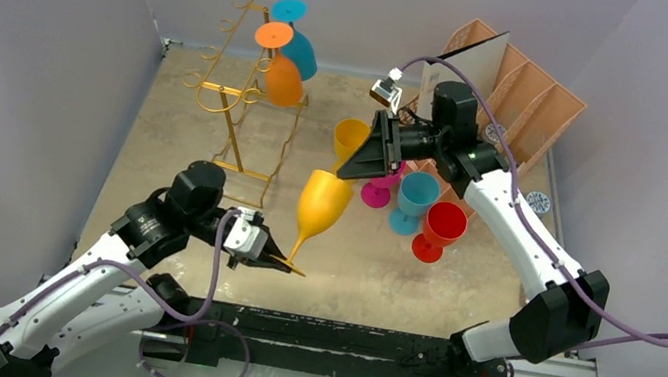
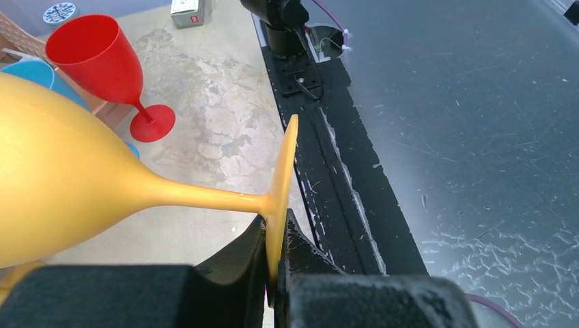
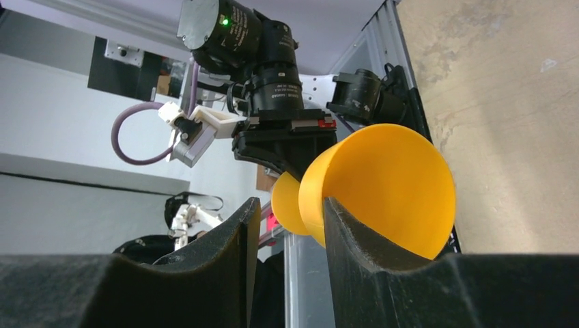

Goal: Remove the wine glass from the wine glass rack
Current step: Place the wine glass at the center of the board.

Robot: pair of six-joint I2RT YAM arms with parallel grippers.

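Note:
The gold wire wine glass rack [image 1: 237, 123] stands at the back left. An orange glass [image 1: 283, 79] and a teal glass [image 1: 301, 50] hang upside down on it. My left gripper [image 1: 283, 263] is shut on the foot of a yellow wine glass [image 1: 323, 202] and holds it tilted above the table, off the rack. In the left wrist view the foot [image 2: 283, 171] is pinched between the fingers [image 2: 239, 260]. My right gripper [image 1: 354, 166] is open at the glass's rim. In the right wrist view the bowl [image 3: 389, 171] sits right at the right finger [image 3: 369, 260].
Standing at centre right are a second yellow glass [image 1: 350, 136], a magenta glass [image 1: 377, 193], a teal glass [image 1: 415, 196] and a red glass [image 1: 440, 228]. The peach slotted organiser [image 1: 527, 93] is at the back right. A small white box [image 1: 386, 90] lies near it.

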